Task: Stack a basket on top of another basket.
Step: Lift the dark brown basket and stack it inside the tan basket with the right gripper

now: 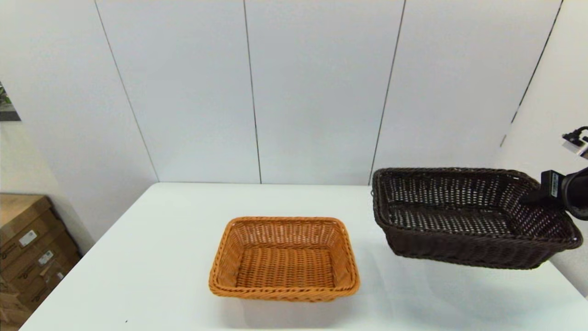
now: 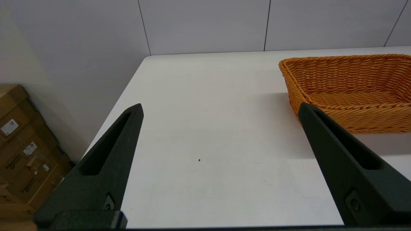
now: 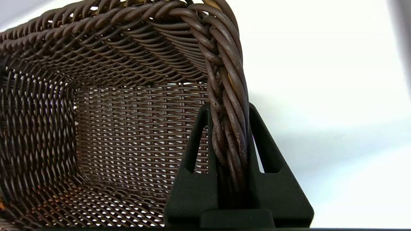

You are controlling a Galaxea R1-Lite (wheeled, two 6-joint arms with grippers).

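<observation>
Dark brown wicker basket (image 1: 468, 216), right of the head frame: lifted clear of the white table (image 1: 151, 257), tilted, its braided rim pinched at the right-hand end by the right gripper (image 3: 228, 110), whose two black fingers sit clenched on either side of the braid. Orange-tan wicker basket (image 1: 285, 259), lower centre of the head frame: upright on the table, apart from the dark one. Left gripper (image 2: 220, 107): fingers spread wide and holding nothing, above bare tabletop beside the orange basket; cardboard boxes (image 1: 27, 248) at far left.
</observation>
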